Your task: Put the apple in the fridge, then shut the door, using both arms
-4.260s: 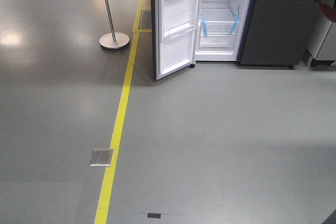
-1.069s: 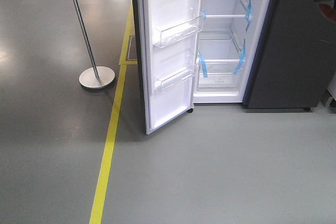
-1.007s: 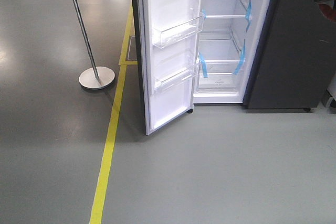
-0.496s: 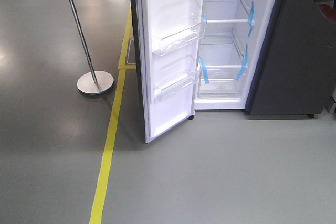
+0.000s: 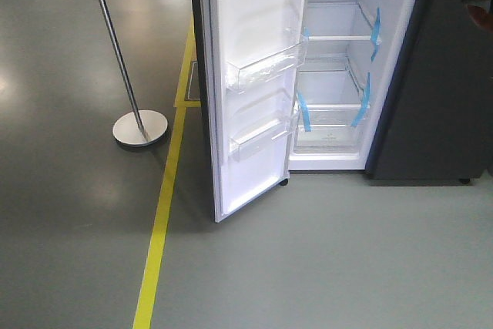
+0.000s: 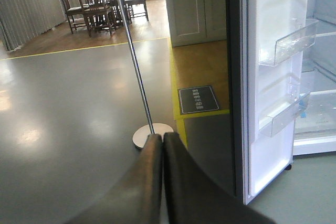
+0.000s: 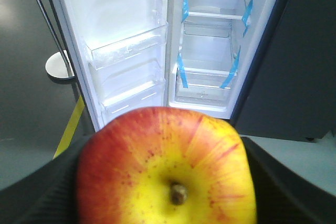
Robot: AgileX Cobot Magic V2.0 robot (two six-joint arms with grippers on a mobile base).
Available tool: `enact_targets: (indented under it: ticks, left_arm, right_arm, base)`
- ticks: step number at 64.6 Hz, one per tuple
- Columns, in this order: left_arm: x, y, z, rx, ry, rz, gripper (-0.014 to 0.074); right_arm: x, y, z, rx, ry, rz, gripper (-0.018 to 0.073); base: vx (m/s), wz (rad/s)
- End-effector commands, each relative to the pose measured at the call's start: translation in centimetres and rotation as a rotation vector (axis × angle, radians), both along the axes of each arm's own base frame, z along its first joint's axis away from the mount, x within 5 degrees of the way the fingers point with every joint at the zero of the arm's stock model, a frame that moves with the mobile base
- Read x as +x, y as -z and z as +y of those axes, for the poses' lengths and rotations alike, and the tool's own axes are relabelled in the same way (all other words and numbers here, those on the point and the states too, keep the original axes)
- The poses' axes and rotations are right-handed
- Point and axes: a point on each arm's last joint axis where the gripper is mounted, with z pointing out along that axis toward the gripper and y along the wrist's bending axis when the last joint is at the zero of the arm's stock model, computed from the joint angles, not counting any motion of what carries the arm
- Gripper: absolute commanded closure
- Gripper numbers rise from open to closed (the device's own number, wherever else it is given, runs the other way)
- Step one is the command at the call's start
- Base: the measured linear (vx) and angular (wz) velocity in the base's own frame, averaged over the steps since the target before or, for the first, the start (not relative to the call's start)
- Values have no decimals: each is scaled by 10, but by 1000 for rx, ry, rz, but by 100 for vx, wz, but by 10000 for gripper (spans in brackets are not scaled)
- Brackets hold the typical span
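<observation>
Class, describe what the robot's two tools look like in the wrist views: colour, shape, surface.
The left tool has two smooth, dark, curved fingers tapering to narrow tips. The right tool shows black fingers with a fine ribbed texture. No cables or markings are visible.

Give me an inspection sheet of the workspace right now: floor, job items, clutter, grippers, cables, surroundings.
Surface: grey floor, yellow line beside the door.
Job's things: fridge open, visible shelves bare, blue tape on edges; door wide open, bins empty; apple in the right gripper, outside the fridge.
Clutter: pole stand across the line from the door.
Grippers: left gripper shut, empty; right gripper shut on apple.
Cables: nothing seen.
Surroundings: dark panel beside the fridge; chairs far behind.
</observation>
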Motion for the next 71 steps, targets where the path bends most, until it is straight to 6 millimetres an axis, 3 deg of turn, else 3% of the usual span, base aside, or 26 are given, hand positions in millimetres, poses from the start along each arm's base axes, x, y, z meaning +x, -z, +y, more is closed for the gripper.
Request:
enact_targets:
  ticks: [1, 71]
  left_arm:
    - [-1, -13, -2, -10, 20, -100, 603]
    - [-1, -13, -2, -10, 20, -100, 603]
  right_arm:
    - [-8, -23, -2, -4, 6, -133, 410]
    - [-8, -23, -2, -4, 6, -131, 410]
  base:
    - [12, 2]
    - [12, -1]
